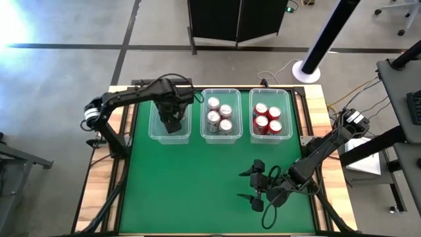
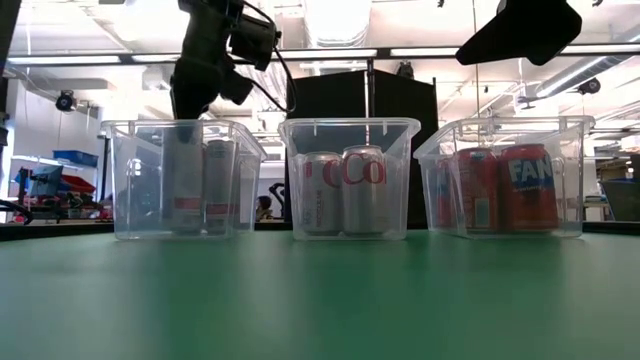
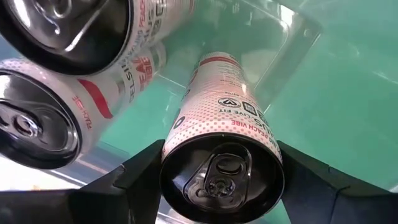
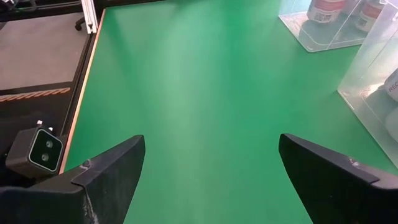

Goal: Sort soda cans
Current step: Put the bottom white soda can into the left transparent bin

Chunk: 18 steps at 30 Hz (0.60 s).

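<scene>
We have the left claw point(image 3: 217, 186) down in the left bin point(image 1: 153, 131), pinching a white can point(image 3: 221, 124) at its top rim, upright, its long axis running straight away from the claw toward the bin floor, beside two like cans point(image 3: 68, 93) already there. The silver cans point(image 1: 220, 116) fill the middle bin point(image 1: 204, 135) and the red cans point(image 1: 267, 119) the right bin point(image 1: 252, 135). Our right claw point(image 1: 255, 186) waits spread wide over the bare counter point(image 1: 191, 184), well apart from any can, so we judge the left need only release and lift straight up.
</scene>
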Tool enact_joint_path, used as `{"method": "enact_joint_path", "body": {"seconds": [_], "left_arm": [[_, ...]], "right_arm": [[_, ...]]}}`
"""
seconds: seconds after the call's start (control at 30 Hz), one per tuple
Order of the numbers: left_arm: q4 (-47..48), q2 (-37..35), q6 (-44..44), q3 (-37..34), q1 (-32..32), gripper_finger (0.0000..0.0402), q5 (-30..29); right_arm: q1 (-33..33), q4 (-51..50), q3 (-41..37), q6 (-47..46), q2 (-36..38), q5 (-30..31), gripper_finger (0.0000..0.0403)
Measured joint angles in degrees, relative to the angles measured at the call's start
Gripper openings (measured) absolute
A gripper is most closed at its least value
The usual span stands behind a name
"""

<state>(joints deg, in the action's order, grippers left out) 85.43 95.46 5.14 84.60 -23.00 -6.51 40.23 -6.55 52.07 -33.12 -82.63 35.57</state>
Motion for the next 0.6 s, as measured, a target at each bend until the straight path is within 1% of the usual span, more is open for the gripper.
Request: {"method": "enact_joint_path", "body": {"seconds": [0.33, 0.6], "left_arm": [[0.2, 1.7, 0.1, 0.0, -0.2, 0.0247, 0.0], [0.6, 2.4, -0.3, 0.0, -0.2, 0.0266, -0.1]], "right_arm": [[0.0, -0.2, 0.0, 0.1, 0.0, 0.0, 0.0365], [0.0, -0.5, 0.0, 0.1, 0.0, -1.1, 0.0365]]}}
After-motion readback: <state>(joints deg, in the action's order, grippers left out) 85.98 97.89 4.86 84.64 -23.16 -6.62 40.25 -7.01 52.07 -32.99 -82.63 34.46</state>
